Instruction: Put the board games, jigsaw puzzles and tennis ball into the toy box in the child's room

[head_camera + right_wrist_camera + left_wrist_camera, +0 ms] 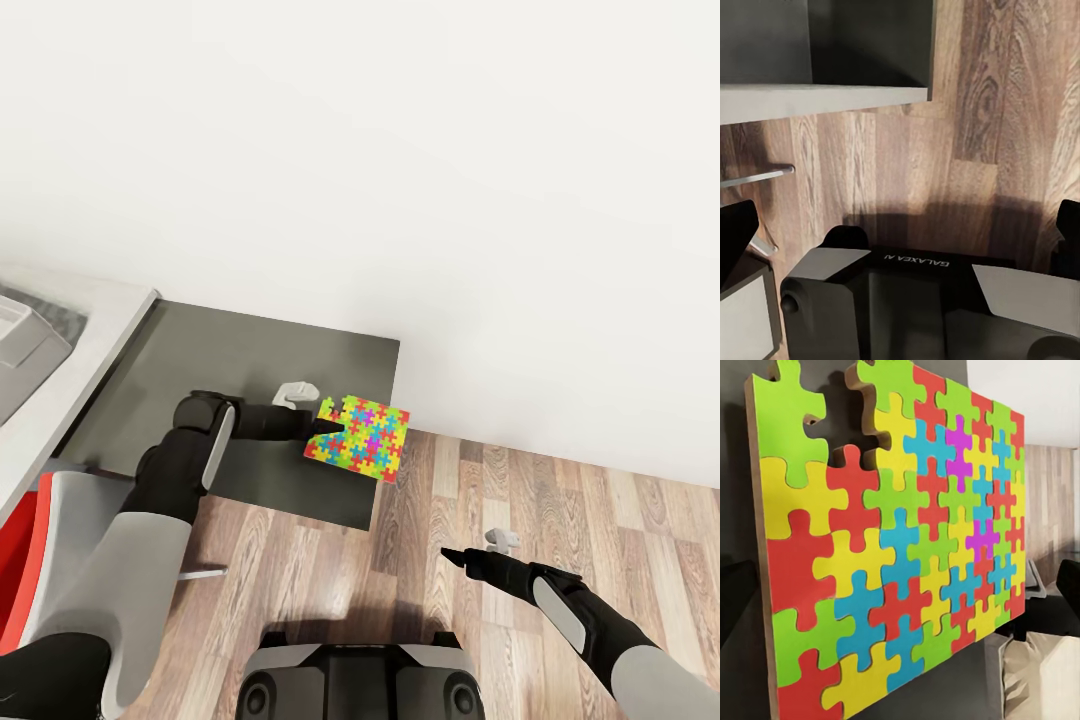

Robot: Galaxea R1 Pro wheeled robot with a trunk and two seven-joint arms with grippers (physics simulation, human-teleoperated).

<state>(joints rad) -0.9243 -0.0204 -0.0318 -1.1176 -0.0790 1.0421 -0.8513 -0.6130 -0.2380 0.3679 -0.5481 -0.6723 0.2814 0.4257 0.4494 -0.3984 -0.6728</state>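
Note:
One jigsaw puzzle (pixel 364 438), a thin jagged-edged panel of yellow, red, blue and green pieces, lies at the right end of the dark grey cabinet top (pixel 240 370) and sticks out past its edge. My left gripper (pixel 322 426) is at the puzzle's near left edge. In the left wrist view the puzzle (pixel 900 540) is close ahead and the dark fingers (pixel 736 600) stand wide apart, so the gripper is open. My right gripper (pixel 446 551) hangs open over the wood floor, holding nothing. A light grey bin, probably the toy box (pixel 22 340), is cut off at the left edge.
The pale table (pixel 95 335) joins the cabinet at the left. A red and grey chair (pixel 35 545) stands by my left arm. A white wall rises behind the cabinet. Wood floor (pixel 560 500) spreads to the right. My own base (pixel 907 300) is below the right gripper.

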